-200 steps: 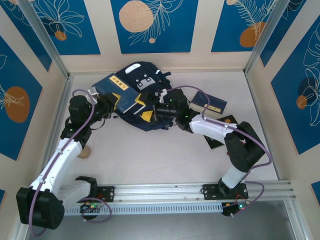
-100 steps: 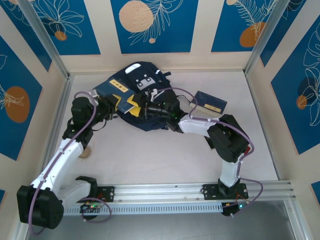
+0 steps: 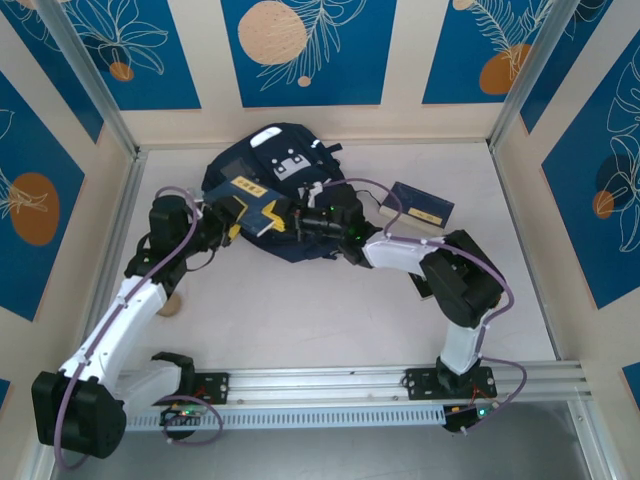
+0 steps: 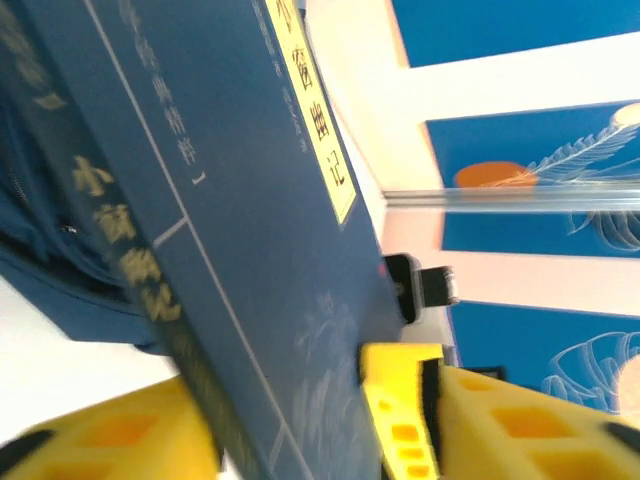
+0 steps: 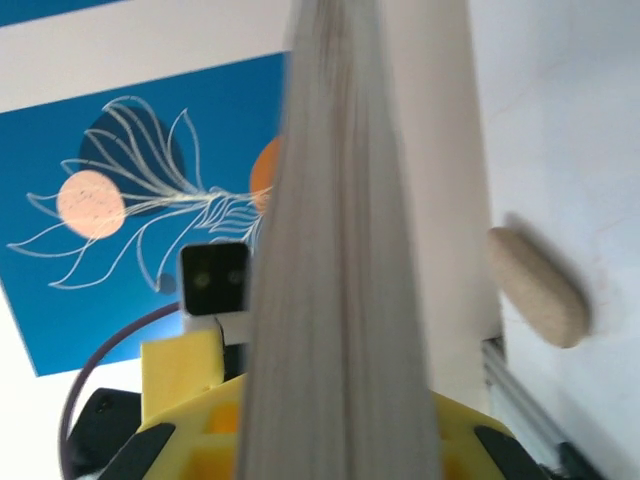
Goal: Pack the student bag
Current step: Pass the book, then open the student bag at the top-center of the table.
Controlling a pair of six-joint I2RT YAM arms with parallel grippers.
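The student bag (image 3: pixel 295 160), a dark navy backpack with a light grey patch, lies at the back middle of the table. Over its front edge a blue book (image 3: pixel 247 192) with a yellow label is held from both sides. My left gripper (image 3: pixel 229 216) is shut on its left end, and the cover (image 4: pixel 230 250) runs between the yellow fingers (image 4: pixel 90 445). My right gripper (image 3: pixel 288 216) is shut on its right end, with the grey page edge (image 5: pixel 340 250) standing up between its fingers (image 5: pixel 190 445). Navy bag fabric (image 4: pixel 40 250) shows behind the book.
A second blue book (image 3: pixel 418 205) lies flat to the right of the bag. A dark book (image 3: pixel 424 287) lies partly under my right arm. A beige oval object (image 3: pixel 171 303) (image 5: pixel 536 286) rests near the left arm. Patterned walls enclose the table.
The right gripper reached left to the blue book and shut on its right end. The book slid forward and turned, from lying on the bag's left part to its front edge.
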